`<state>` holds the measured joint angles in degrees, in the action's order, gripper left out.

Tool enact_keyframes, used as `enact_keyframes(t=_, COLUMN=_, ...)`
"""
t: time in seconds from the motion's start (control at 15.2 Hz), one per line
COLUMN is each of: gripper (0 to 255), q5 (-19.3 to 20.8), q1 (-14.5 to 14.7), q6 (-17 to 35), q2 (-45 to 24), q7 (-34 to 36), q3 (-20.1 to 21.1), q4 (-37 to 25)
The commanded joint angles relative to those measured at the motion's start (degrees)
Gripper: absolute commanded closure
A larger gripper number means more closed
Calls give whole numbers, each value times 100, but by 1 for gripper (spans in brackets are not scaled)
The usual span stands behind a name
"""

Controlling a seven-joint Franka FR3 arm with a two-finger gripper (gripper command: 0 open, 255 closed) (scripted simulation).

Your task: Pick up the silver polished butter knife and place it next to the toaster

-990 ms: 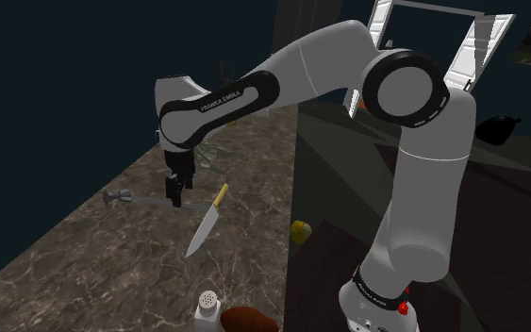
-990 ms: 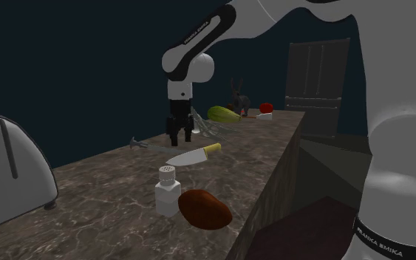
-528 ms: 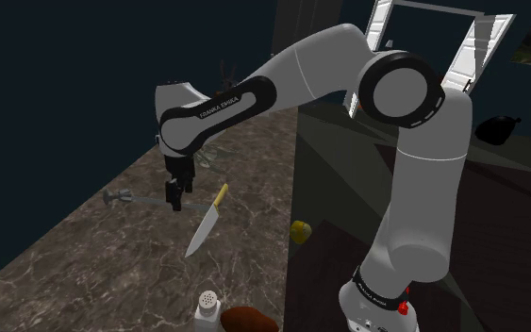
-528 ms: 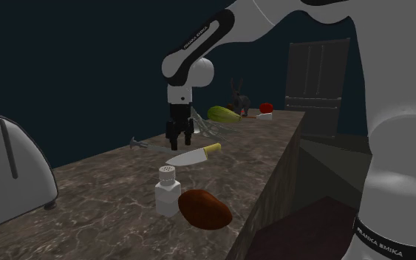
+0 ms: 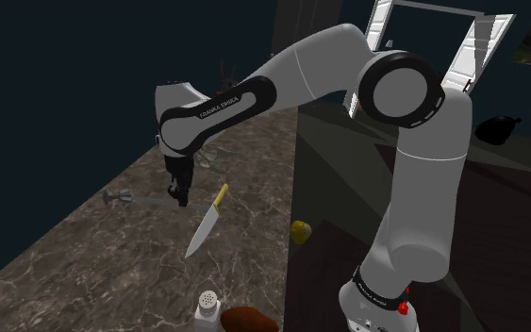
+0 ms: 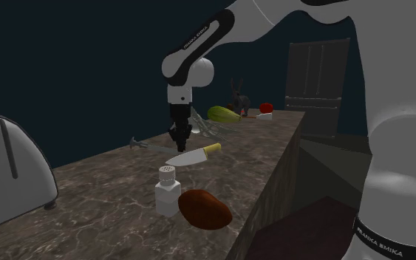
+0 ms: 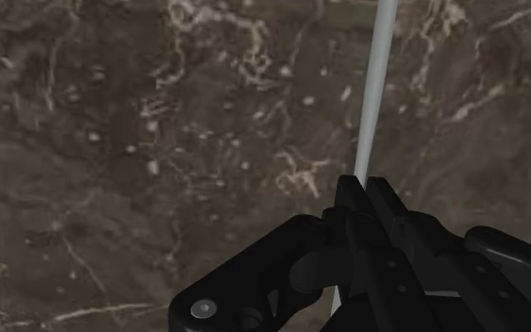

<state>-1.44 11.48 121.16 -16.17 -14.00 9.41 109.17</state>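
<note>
on the dark veined counter [image 5: 84,259], toward its far edge, the silver butter knife [image 5: 136,199] is laid flat, its broader end turned to the shoulder view's left and its slim end run under the gripper [image 5: 178,196]. the white arm [image 5: 291,71] is bent down from the stand, and the black gripper is held vertical, its tips brought to counter level over the slim end.

in the wrist view the butter knife [image 7: 374,85] is shown as a pale narrow strip against the stone. it is clasped between the two black fingers [image 7: 397,226] of the gripper [image 7: 365,189], which are drawn in tight against it, and no gap is seen on either side. the jaws are thus narrowed onto the metal. the knife appears level with the counter surface.

in the second exterior view the gripper [image 6: 178,138] is seen set on the butter knife [image 6: 151,146]. a kitchen knife [image 6: 191,155] with a yellow handle is laid just beside it, nearer the camera. a white shaker [image 6: 168,189] and a brown rounded lump [image 6: 205,209] are placed closer again, just beside each other. the toaster [image 6: 7,173] is cut by that view's left edge and is set well apart from the butter knife.
</note>
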Motion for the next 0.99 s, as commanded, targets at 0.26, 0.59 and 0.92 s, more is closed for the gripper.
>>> enact_keyframes(t=0.26, gripper=255, q5=-5, q1=-2, q6=-66, q2=36, q7=0, q3=2, q4=-30)
enact_keyframes(t=0.59, gripper=255, q5=-28, q1=-11, q6=-406, q2=203, q7=1, q3=9, q4=-205)
enact_keyframes(t=0.92, gripper=255, q5=-47, q1=-18, q6=-752, q2=344, q7=4, q3=15, q4=-412)
